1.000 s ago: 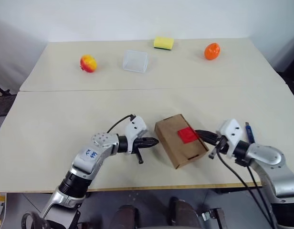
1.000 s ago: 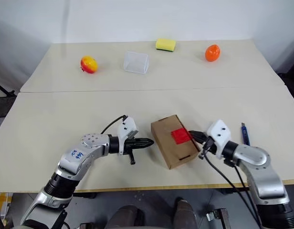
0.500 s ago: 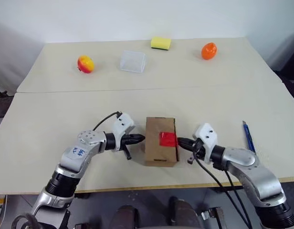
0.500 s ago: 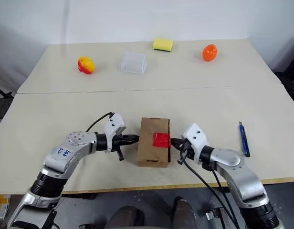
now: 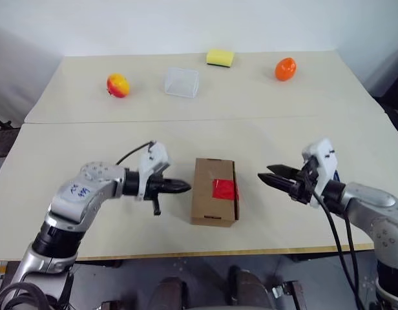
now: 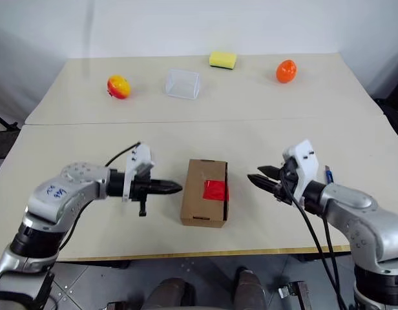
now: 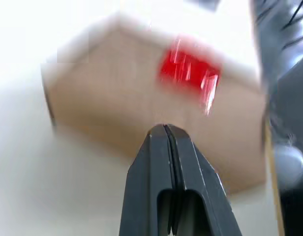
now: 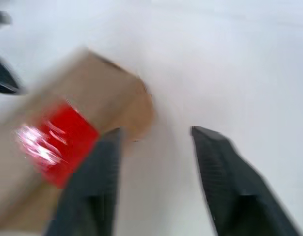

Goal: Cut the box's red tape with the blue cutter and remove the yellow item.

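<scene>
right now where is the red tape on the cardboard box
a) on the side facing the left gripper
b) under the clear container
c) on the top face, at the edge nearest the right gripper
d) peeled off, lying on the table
c: the red tape sits on the top of the cardboard box, at the edge facing the open right gripper.

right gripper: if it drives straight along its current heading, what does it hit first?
Most likely the box. The right gripper, fingers apart, points toward the box's taped side, with the red tape just beyond that edge. It may sit higher than the lid, so it could pass over.
</scene>
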`<action>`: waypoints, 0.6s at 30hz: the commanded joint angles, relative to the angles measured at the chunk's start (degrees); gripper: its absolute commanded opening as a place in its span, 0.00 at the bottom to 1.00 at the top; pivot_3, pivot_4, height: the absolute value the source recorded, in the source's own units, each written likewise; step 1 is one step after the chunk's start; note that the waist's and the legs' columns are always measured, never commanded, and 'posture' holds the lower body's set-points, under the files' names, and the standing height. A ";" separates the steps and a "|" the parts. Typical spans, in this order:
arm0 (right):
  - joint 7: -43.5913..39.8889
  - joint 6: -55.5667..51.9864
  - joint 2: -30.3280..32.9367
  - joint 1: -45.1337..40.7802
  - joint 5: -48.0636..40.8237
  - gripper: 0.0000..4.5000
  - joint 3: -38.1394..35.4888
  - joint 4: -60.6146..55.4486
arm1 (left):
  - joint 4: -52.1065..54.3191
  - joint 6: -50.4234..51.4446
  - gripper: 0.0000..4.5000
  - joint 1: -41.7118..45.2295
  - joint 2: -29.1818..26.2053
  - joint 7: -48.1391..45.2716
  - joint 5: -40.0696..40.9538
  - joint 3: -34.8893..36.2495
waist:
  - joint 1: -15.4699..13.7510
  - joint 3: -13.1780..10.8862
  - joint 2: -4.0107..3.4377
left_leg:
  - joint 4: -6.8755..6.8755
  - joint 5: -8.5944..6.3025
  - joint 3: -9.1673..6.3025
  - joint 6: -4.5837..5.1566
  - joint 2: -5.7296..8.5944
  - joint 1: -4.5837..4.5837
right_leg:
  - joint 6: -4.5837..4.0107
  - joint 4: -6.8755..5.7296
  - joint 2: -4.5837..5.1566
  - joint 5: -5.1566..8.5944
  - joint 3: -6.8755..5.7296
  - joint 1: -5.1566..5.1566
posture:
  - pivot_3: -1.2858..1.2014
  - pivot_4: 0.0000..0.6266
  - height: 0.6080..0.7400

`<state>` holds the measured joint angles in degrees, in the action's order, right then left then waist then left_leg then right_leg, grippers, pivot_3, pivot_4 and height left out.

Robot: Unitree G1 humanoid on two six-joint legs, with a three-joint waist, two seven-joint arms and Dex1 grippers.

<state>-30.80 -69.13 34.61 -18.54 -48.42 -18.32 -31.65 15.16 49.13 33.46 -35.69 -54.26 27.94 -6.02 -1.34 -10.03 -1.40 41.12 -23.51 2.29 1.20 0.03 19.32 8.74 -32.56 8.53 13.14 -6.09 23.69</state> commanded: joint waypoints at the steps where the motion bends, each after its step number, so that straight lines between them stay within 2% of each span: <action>1: 6.61 -9.82 -4.07 -3.27 -7.13 0.82 -0.87 -0.34 | -1.48 -3.61 0.00 0.63 3.73 2.47 -1.25 -1.49 | 0.03 0.00 0.00 | -0.04 0.00 0.02 0.00 0.02 -0.01 | 0.00 0.00 0.00 0.00 0.00 0.01 | 0.52 0.24 1.00; 3: 9.05 -10.94 -5.89 -4.35 -7.41 0.96 -0.34 0.05 | -2.52 -5.43 0.00 0.70 5.09 3.54 -3.24 -3.08 | 0.05 0.00 0.00 | -0.08 0.00 0.15 0.00 0.06 0.03 | 0.00 -0.01 0.00 0.00 0.00 0.05 | 0.52 0.24 1.00; 4: 10.26 -10.95 -6.68 -4.83 -6.44 0.99 0.96 0.52 | -3.31 -5.84 0.00 0.94 6.58 4.81 -3.96 -3.89 | 0.05 0.00 0.00 | -0.09 0.00 0.27 0.00 0.07 0.06 | 0.00 -0.01 0.00 0.00 -0.01 0.09 | 0.52 0.24 1.00; 9: 14.22 -7.92 -9.08 -4.94 -1.23 0.99 4.58 4.82 | -5.65 -8.78 0.00 0.46 10.01 7.54 -7.77 -7.39 | -0.03 0.00 0.02 | -0.09 0.00 0.37 0.00 0.10 0.12 | 0.01 0.02 0.00 0.00 -0.04 0.12 | 0.52 0.24 1.00; 18: 13.32 -5.77 -6.58 0.47 -0.12 0.99 1.48 6.87 | -5.76 -9.08 0.00 -2.38 8.03 6.54 -9.83 -9.35 | -0.04 0.03 0.02 | -0.09 0.00 0.42 0.00 0.07 -0.04 | 0.02 0.03 0.00 -0.01 -0.04 -0.01 | 0.52 0.24 1.00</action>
<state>-17.38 -75.30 26.11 -19.79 -49.59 -15.02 -25.43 10.09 39.83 32.84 -26.73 -47.25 19.69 -13.91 -1.37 -10.00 -1.38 41.02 -23.52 2.70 1.19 0.10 19.27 8.76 -32.52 8.53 13.13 -6.13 23.66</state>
